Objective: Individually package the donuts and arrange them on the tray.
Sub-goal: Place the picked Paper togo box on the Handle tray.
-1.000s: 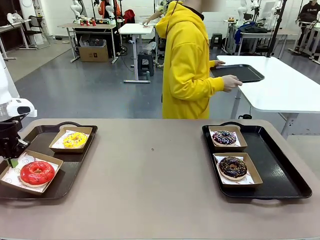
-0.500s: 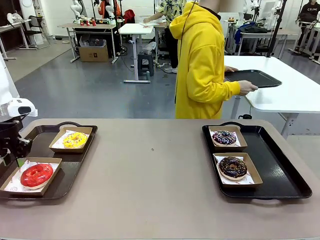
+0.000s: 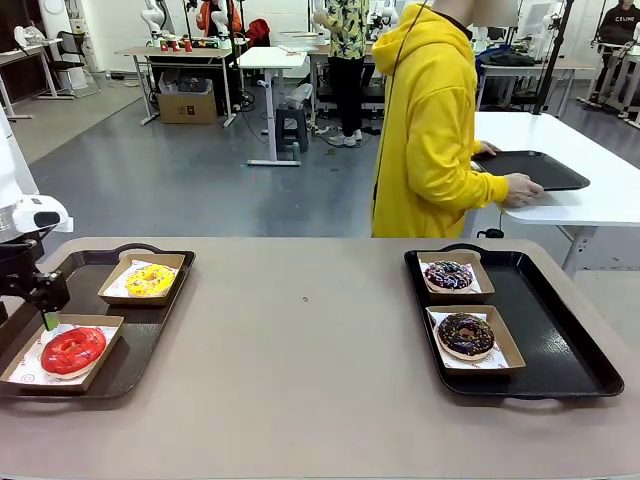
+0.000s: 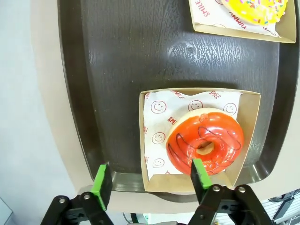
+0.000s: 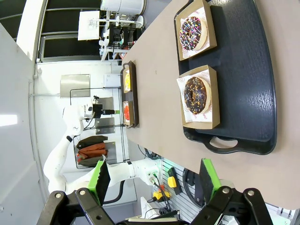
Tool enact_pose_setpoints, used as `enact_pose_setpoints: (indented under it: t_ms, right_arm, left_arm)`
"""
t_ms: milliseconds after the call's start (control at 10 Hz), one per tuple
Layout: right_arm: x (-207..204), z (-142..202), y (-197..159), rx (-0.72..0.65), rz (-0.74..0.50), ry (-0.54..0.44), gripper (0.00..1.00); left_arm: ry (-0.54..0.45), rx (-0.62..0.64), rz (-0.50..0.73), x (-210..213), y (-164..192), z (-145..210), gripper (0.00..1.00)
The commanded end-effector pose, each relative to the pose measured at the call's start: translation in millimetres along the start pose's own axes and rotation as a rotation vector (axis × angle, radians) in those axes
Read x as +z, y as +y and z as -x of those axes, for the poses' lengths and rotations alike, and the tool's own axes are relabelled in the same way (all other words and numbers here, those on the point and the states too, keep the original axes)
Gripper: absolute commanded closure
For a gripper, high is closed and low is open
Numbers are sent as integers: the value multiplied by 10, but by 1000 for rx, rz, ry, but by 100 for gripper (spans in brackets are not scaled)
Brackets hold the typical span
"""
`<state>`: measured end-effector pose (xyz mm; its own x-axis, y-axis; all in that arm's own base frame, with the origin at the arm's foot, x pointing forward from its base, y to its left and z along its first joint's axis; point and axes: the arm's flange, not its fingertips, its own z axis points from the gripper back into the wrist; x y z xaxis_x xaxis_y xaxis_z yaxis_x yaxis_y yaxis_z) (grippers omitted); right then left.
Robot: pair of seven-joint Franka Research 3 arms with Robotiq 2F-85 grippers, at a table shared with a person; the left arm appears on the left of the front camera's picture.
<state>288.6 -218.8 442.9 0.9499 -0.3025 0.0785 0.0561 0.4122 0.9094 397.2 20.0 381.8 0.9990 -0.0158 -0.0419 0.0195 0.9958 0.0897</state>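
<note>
On the left tray point(image 3: 88, 266) a red donut point(image 3: 72, 349) lies in an open cardboard box, and a yellow donut point(image 3: 150, 279) sits in a box behind it. My left gripper point(image 3: 44, 312) hangs open just above the red donut's box at its left edge. From the left wrist view, that gripper point(image 4: 151, 178) holds nothing, and below it lie the red donut point(image 4: 206, 143) and the tray point(image 4: 117, 56). The right tray point(image 3: 545, 330) holds a sprinkled donut point(image 3: 448, 274) and a chocolate donut point(image 3: 466, 334), each boxed. High up and off to the side of that tray point(image 5: 243, 70), my right gripper point(image 5: 154, 176) is open.
A person in a yellow hoodie point(image 3: 430, 130) stands beyond the far edge, turned away, with a hand on a black tray point(image 3: 535, 168) on a white table. The middle of my table point(image 3: 300, 340) is bare between the two trays.
My left gripper has let go of the red donut's box, which dropped from tilted to flat on the tray, and the gripper has opened and lifted slightly. The person has stepped right.
</note>
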Motion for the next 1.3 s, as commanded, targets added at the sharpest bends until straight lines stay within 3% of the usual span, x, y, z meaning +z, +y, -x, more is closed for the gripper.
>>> enact_pose_setpoints:
  t_ms: [0,100,200,500,700,900,1200]
  right_arm:
    - [27,-1,0,7,-8,3,0]
    - [27,-1,0,7,-8,3,0]
    - [27,-1,0,7,-8,3,0]
    - [27,-1,0,7,-8,3,0]
    - [27,-1,0,7,-8,3,0]
    - [27,-1,0,7,-8,3,0]
    - [27,-1,0,7,-8,3,0]
  left_arm:
    - [1,-8,42,77,78,56,0]
    - [-18,-7,80,145,136,54,7]
    - [-32,1,157,241,242,53,1]
    - [-177,-61,593,682,834,82,1]
    - [-220,-52,803,828,1358,104,1]
    - [-270,27,958,735,1873,97,1]
    - [-240,145,1118,277,2437,277,1]
